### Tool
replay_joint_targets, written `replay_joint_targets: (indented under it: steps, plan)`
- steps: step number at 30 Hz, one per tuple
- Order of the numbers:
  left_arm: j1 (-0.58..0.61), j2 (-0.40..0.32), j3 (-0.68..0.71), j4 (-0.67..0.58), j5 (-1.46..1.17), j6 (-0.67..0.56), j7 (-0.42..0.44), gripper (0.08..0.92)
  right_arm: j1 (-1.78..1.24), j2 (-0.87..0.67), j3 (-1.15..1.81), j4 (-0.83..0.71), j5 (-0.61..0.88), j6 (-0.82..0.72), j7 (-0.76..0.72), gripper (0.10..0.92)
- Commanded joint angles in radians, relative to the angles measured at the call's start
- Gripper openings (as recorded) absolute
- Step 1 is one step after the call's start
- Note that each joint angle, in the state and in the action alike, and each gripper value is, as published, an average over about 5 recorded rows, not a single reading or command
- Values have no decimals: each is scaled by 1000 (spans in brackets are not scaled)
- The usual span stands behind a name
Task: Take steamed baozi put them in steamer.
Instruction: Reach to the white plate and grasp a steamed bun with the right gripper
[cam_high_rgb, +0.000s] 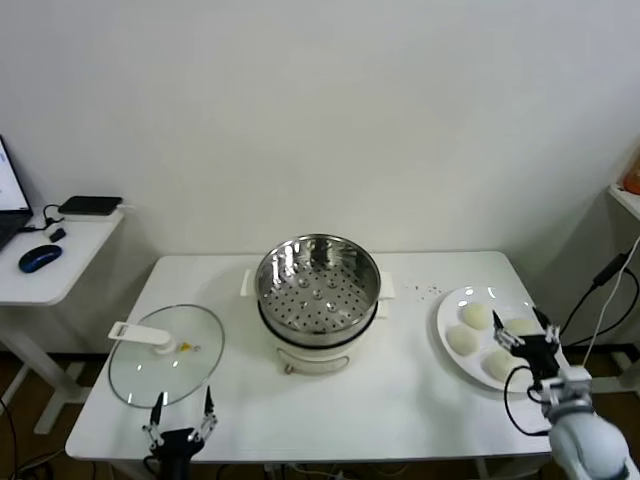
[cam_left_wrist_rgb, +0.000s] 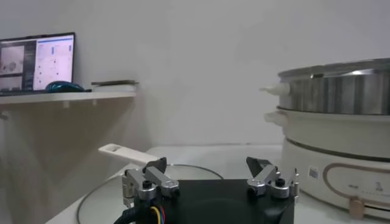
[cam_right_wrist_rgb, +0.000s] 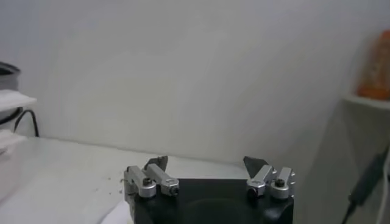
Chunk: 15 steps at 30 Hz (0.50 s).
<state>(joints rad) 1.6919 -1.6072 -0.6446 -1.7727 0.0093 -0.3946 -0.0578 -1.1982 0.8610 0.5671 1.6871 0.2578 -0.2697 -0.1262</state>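
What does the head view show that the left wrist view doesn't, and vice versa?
Head only: four baozi on the white plate, the right gripper open above the plate, the steamer basket's perforated inside, empty.
Left wrist only: the markings on the pot base's front panel.
Both: the steamer, the glass lid flat on the table, the left gripper open at the near table edge, the side desk's laptop.

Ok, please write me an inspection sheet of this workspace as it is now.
Surface: white table.
Job's things: steamer at centre, basket empty; four steamed baozi on white plate at right.
Clutter: glass lid lying at left.
Grippers: left gripper open at near edge by lid; right gripper open over plate.
Cables: black cables at right.
Surroundings: side desk with mouse, laptop.
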Motion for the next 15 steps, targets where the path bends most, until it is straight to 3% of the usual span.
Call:
replay_joint_targets:
  steps: [1,8,15]
  plan:
    - [-2,10,1,3,3,-2,1,823,284,-355,-208,-32,-235,-294,-371,823]
    - [-13,11,14,24,25,-18,2,823,523,-519,-493,-128,-372,-115,-629,823]
    - [-17,13,27,24,37,-22,6,823,709,-567,-764,-245,-501,50,-833,823]
